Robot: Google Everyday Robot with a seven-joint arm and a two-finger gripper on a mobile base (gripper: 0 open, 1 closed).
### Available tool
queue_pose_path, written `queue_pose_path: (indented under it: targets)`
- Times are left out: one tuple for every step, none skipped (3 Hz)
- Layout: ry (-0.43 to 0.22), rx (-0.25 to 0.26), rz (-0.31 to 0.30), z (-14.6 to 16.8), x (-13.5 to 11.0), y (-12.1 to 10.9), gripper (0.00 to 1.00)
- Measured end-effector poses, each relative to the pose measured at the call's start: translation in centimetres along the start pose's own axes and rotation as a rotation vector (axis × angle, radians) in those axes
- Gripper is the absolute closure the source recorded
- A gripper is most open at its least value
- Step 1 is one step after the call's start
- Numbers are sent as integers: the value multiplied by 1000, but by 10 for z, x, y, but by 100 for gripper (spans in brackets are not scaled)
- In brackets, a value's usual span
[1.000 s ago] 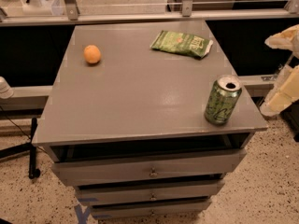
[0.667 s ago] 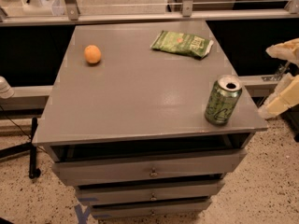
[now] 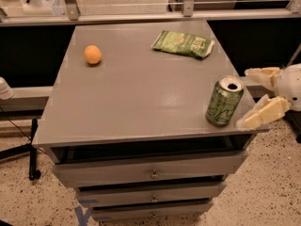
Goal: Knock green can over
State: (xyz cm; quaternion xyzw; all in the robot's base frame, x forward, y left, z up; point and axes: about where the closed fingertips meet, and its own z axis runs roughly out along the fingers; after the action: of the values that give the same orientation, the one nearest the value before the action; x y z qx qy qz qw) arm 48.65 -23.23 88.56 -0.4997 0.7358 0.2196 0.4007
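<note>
Sitting toward the left rear of the grey tabletop (image 3: 141,107) is a small orange fruit (image 3: 92,54). Further right, near the back edge, lies a flat green snack bag (image 3: 182,44). The green can (image 3: 225,101) stands upright close to the front right corner, its silver top showing. At the right edge, the claw (image 3: 246,97) hovers released, its two pale fingers spread apart and gripping nothing; the lower finger is just beside the can.
</note>
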Motion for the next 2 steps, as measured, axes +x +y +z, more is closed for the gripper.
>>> queue_pose_path:
  targets:
    - [-125,-43,22,38,1,11,0]
    - [-248,-87,32,82,-14,29,0]
